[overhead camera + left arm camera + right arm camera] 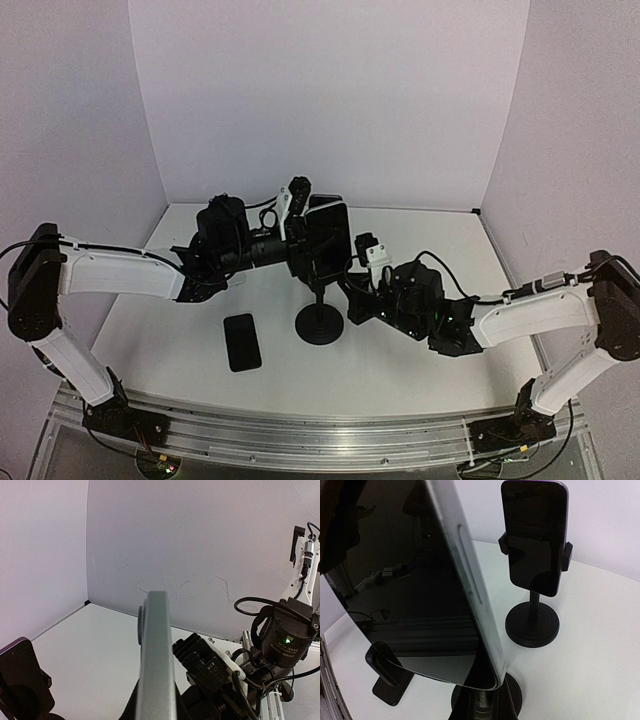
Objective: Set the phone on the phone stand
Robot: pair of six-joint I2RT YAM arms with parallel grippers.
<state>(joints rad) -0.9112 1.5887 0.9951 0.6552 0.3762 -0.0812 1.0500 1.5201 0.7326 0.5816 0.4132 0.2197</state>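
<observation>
My left gripper (pixel 300 245) is shut on a black phone (pixel 328 238) and holds it upright over the phone stand (pixel 320 325). In the left wrist view the phone (pixel 156 655) shows edge-on as a silver strip between my fingers. In the right wrist view its dark screen (pixel 415 580) fills the left half, its lower corner above the stand's round base (pixel 512 692). The stand's cradle is hidden behind the phone. My right gripper (pixel 340 292) is shut and empty beside the stand's pole (pixel 487 705), low under the phone.
A second stand (pixel 532 625) at the back holds another phone (pixel 535 535). A third phone (pixel 241 341) lies flat on the table (pixel 420 370), left of the near stand's base. White walls close the back and both sides.
</observation>
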